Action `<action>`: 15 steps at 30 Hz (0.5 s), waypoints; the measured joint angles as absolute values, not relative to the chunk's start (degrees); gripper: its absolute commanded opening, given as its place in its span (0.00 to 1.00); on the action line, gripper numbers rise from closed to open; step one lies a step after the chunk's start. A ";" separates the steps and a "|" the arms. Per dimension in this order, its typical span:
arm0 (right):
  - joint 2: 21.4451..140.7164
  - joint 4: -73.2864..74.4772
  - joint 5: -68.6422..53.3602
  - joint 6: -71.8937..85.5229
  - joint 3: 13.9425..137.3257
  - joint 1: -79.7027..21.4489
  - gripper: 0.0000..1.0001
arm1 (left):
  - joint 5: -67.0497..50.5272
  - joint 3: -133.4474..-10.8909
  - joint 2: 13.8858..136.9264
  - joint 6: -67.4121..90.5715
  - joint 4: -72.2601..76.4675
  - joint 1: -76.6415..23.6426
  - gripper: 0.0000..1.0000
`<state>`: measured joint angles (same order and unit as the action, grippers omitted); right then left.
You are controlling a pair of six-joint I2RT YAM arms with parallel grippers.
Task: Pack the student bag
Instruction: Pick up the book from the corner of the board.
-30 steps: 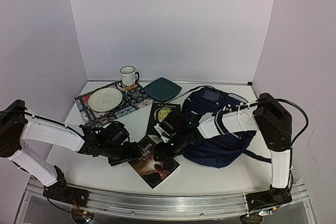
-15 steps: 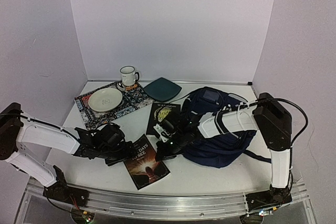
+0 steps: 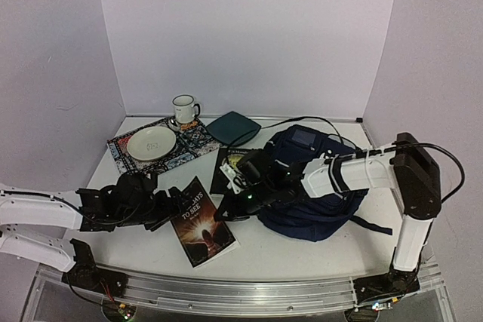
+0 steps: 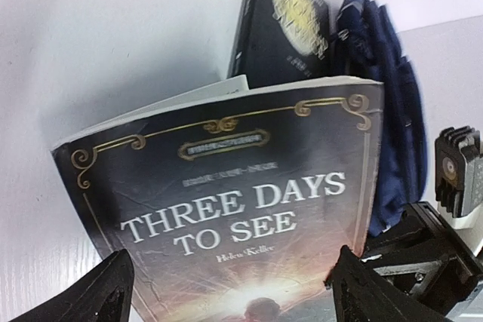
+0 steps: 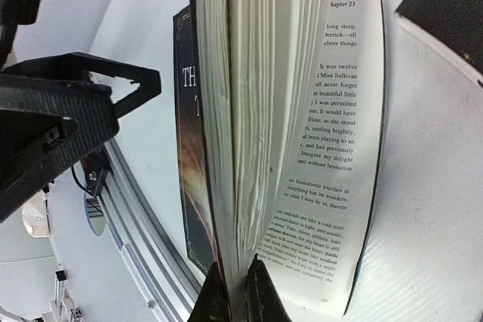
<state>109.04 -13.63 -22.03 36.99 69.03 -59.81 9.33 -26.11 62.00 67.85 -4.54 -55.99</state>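
Observation:
The navy student bag (image 3: 324,203) lies at the right of the table, its edge also in the left wrist view (image 4: 389,111). A paperback, "Three Days to See" (image 3: 198,222) (image 4: 241,201), rests in front of it. My right gripper (image 3: 226,214) (image 5: 235,292) is shut on the book's cover and a stack of its pages (image 5: 241,111), holding them up off a printed page (image 5: 332,148). My left gripper (image 3: 167,206) (image 4: 234,292) stands open at the book's left side, its fingers (image 4: 109,288) wide apart over the cover.
A second dark book (image 3: 232,162) (image 4: 290,13) lies between the paperback and the bag. At the back left are a patterned placemat (image 3: 192,137) with a cream plate (image 3: 151,142), a white mug (image 3: 183,109) and a dark teal square plate (image 3: 234,127).
My right gripper has shut on the paperback's cover and pages. The book has slid left and turned. My left arm has drawn back to the left, its jaws a little wider.

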 measured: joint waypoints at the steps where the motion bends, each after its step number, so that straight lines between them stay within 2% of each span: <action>1: 108.03 -14.04 -21.68 37.03 68.79 -59.84 0.00 | 9.77 -25.72 60.51 67.91 -4.25 -55.99 0.94; 15: 95.50 -24.46 -13.90 41.24 59.58 -58.84 0.00 | 13.72 -21.86 50.89 67.86 0.94 -55.99 0.97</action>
<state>95.50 -24.46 -13.90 41.24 59.58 -58.84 13.72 -21.86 50.89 67.86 0.94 -55.99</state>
